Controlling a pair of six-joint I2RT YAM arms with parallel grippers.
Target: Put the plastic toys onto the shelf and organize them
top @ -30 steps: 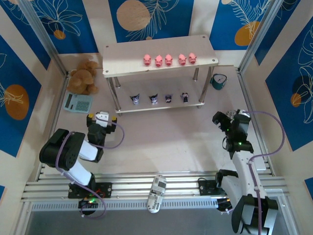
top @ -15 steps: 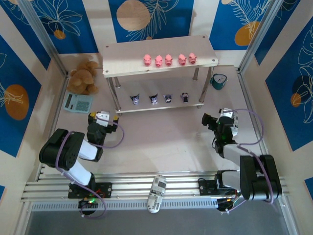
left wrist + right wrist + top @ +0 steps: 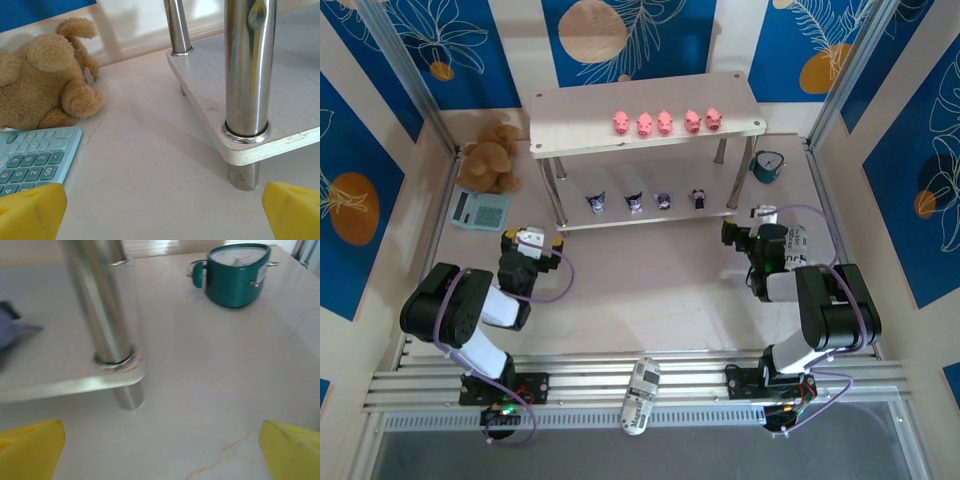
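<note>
shelf boards [image 3: 260,100]: pale wood-look panel, matt, faint grain, a few small scuffs; smooth edge band
shelf legs [image 3: 247,65]: polished metal, mirror-glossy, showing reflections
table [image 3: 145,165] under the shelf: smooth pale top, faint marble-like veins, low sheen
teddy bear [image 3: 45,75], left of the shelf: brown plush cloth, fuzzy
calculator [image 3: 35,155], left of the shelf: teal plastic, matt, smooth keys
clock [image 3: 235,272], right of the shelf: dark teal casing, glossy
pigs [image 3: 665,122], on the shelf's top board: pink, smooth, plastic-looking
left gripper [image 3: 160,215] fingertips [image 3: 30,210]: yellow, matt, plastic-looking
</note>
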